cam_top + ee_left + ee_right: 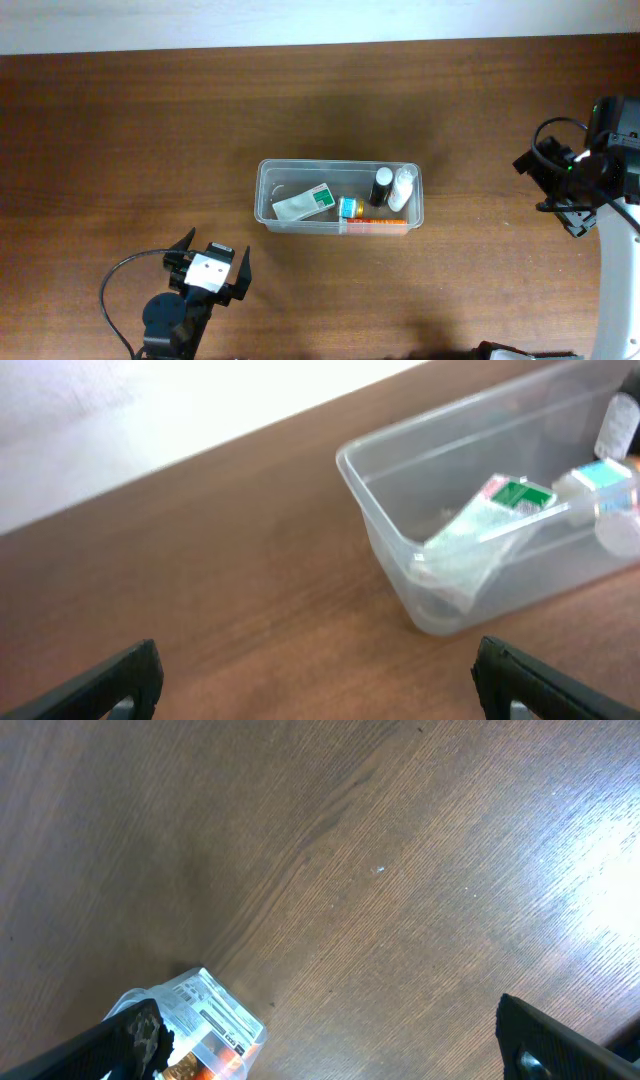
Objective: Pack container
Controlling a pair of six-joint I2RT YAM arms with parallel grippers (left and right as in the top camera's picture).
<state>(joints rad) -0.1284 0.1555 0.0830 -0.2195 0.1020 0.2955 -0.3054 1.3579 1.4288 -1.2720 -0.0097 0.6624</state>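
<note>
The clear plastic container (pixel 268 190) stands at the table's middle. It holds a white and green packet (pixel 305 203), a teal-capped bottle (pixel 347 207), a black bottle (pixel 381 187), a white bottle (pixel 400 188) and an orange item (pixel 375 226). My left gripper (pixel 216 250) is open and empty, near the front edge, left of and in front of the container. In the left wrist view the container (pixel 390 550) lies ahead of the open jaws (pixel 320 680). My right gripper (pixel 552 192) is open and empty at the far right. Its view shows a container corner (pixel 215 1010) beside the left finger of the open jaws (pixel 345 1045).
The brown wooden table (pixel 150 130) runs to a white wall at the back. A black cable (pixel 115 300) loops by the left arm. The right arm's white link (pixel 615 270) stands at the right edge.
</note>
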